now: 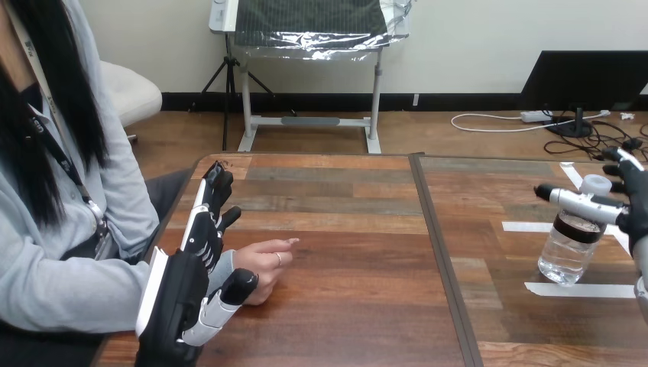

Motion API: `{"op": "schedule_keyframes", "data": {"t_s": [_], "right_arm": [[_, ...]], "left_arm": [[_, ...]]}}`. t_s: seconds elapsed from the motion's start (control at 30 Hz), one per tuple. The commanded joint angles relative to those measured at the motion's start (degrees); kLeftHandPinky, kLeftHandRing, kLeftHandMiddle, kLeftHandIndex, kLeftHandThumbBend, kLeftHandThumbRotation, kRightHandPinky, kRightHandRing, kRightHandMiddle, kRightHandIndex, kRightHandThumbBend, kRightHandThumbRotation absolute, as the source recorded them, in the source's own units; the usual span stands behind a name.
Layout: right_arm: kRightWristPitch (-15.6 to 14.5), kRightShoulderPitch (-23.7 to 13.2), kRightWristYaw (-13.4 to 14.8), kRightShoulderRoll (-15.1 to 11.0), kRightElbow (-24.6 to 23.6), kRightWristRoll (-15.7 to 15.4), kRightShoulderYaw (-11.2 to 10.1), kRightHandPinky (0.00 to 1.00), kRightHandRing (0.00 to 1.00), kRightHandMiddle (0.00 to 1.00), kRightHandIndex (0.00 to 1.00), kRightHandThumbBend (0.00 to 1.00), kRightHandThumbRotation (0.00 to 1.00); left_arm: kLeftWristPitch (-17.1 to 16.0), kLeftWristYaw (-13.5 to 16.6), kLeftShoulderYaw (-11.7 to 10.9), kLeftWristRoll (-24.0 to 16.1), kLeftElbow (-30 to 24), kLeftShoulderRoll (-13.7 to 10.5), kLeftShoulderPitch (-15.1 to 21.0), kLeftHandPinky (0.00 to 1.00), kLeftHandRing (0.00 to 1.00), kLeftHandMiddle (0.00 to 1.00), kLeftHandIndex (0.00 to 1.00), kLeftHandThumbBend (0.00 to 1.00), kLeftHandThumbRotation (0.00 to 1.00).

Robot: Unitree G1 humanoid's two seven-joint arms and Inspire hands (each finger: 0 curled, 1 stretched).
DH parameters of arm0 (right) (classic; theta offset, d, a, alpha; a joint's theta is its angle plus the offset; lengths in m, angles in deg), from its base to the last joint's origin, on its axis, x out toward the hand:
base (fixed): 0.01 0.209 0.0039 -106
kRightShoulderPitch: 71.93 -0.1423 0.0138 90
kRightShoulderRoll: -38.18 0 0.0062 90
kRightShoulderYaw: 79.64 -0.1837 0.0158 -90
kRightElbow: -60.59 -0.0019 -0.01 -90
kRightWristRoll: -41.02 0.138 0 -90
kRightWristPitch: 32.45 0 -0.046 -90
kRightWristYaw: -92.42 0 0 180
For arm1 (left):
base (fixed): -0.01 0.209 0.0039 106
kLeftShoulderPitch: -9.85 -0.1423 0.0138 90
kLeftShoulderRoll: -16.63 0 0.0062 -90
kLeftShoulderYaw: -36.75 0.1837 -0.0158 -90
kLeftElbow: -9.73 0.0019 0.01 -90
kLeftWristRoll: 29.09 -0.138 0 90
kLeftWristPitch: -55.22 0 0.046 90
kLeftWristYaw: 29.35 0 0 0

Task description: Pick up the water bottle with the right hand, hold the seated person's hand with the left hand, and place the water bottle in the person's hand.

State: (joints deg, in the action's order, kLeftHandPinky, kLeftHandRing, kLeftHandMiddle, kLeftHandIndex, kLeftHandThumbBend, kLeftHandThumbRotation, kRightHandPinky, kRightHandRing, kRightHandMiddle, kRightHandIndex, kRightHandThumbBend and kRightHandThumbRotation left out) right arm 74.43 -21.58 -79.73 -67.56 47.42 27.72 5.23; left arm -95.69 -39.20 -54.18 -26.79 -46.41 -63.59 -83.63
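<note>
The clear water bottle [568, 248], with a white cap and a dark band, stands on the table at the far right between strips of white tape. My right hand [631, 200] is at its neck. The thumb [581, 203] lies straight across the front of the neck, and the other fingers reach up behind the cap without closing round it. At the left, the person's hand [264, 262] rests on the table. My left hand [183, 294] is open above the table near their wrist, without holding it.
A dark seam [437, 260] runs front to back down the table's middle. Strips of white tape [578, 290] mark the right half. The person sits close against the table's left edge. Bare wood lies between the two hands.
</note>
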Motion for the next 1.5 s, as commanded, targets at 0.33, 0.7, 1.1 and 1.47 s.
{"op": "schedule_keyframes", "data": {"t_s": [0.33, 0.7, 1.1, 1.47], "right_arm": [[-2.05, -0.89, -0.66, 1.47, -0.29, 0.77, -0.21, 0.79, 0.87, 0.91, 0.93, 0.82, 0.25], [-2.99, -0.08, -1.28, 2.15, -0.07, 1.23, -0.60, 0.78, 0.86, 0.91, 0.94, 0.78, 0.19], [-3.97, 0.45, -0.95, 2.74, -0.03, 0.71, 0.03, 0.86, 0.90, 0.92, 0.94, 0.73, 0.15], [-3.65, 0.86, -0.71, 3.34, -0.02, 1.50, -0.81, 0.86, 0.90, 0.92, 0.93, 0.73, 0.12]], "left_arm": [[-0.46, 0.37, -0.71, 0.47, -3.37, -0.29, 1.41, 0.92, 0.98, 1.00, 1.00, 1.00, 0.85], [-1.06, 0.44, -0.87, 0.20, -3.86, -0.51, 1.11, 0.91, 0.98, 1.00, 1.00, 1.00, 0.86], [-0.01, 0.22, -0.69, 0.72, -5.16, -0.65, 0.28, 0.90, 0.97, 1.00, 1.00, 1.00, 0.86], [0.06, 0.06, -0.70, 0.80, -5.97, -0.85, -0.27, 0.90, 0.97, 1.00, 1.00, 1.00, 0.86]]}}
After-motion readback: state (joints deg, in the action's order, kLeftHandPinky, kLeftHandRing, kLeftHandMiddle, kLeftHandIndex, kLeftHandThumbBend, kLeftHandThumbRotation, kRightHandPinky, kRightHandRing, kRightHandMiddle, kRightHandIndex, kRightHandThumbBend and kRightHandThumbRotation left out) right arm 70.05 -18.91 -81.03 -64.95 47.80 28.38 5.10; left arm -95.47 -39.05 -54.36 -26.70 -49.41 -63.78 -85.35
